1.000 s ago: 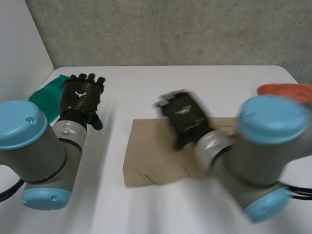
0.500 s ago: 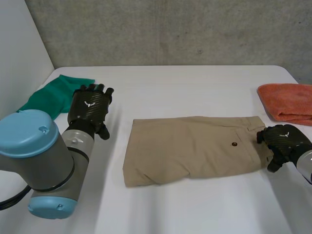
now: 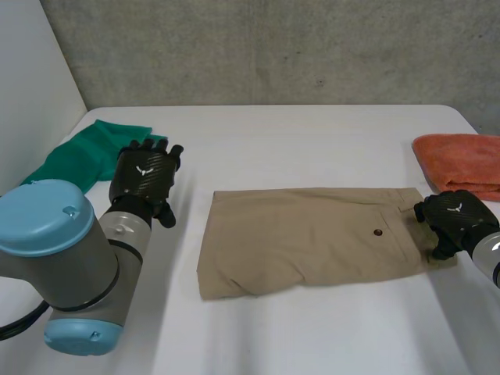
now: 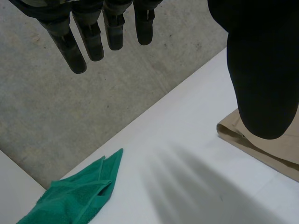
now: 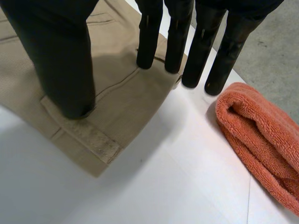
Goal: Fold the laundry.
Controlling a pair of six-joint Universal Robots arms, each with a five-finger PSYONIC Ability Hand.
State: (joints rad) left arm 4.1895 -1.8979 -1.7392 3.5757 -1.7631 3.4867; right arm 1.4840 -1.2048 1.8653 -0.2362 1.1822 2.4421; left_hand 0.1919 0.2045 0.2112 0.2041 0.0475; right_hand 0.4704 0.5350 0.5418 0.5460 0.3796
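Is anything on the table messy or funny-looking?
Yes. The green cloth lies crumpled at the table's far left corner, not folded. The shorts are a bit rumpled at the near corner away from the right hand. The orange towel looks neat.

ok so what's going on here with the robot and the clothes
The robot's right hand is at the waistband end of the tan shorts, which lie flat on the white table. Its fingers are partly curled at the edge and its thumb is down on the fabric. The left hand hovers open above the table, between a green cloth and the shorts. An orange towel lies folded near the right hand.
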